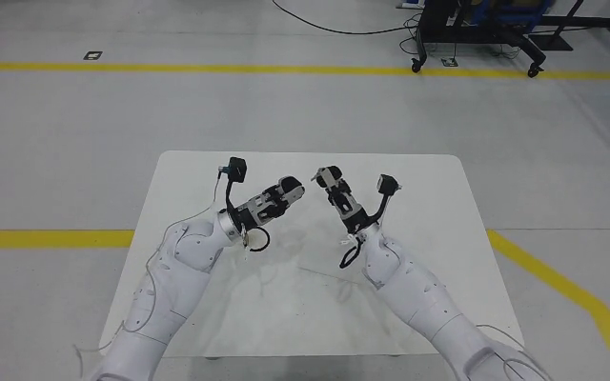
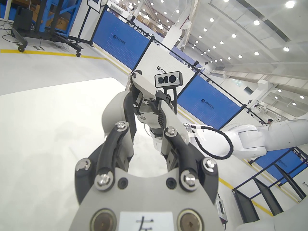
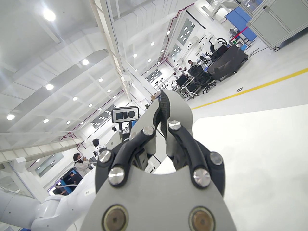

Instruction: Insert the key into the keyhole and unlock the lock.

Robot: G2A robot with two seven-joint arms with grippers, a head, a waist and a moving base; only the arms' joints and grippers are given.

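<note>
**Right gripper** (image 3: 164, 97), grey metal with black links: closed, its ribbed black pads (image 3: 160, 112) pressed flat together with no gap visible. In the left wrist view a small glinting metal piece (image 2: 131, 74) sits at its very tip. It is too small to confirm as the key, though I judge that likely, since a thin blade would vanish between shut pads. Its long axis cannot be read. Judged from the hold, it should run across the gripper, pointing left toward the opposite arm.

**Left gripper** (image 1: 294, 187), same grey-and-black build: it is slightly apart; whether it is moving cannot be told. Just ahead of it lies a grey metal part with screw heads (image 2: 144, 110). This is the body of the other gripper.

**Position:** both grippers are held in the air over the middle of the white rectangular table (image 1: 419, 200), the left one at left, the right one at right. Their tips are turned toward each other and near, with a small gap between them in the top view.

**Judgement:** this face-to-face stance suits lining a key up with a keyhole off the table, with only the right arm carrying a part. Alignment of the two axes is the point to watch. Insertion is not confirmed.
</note>
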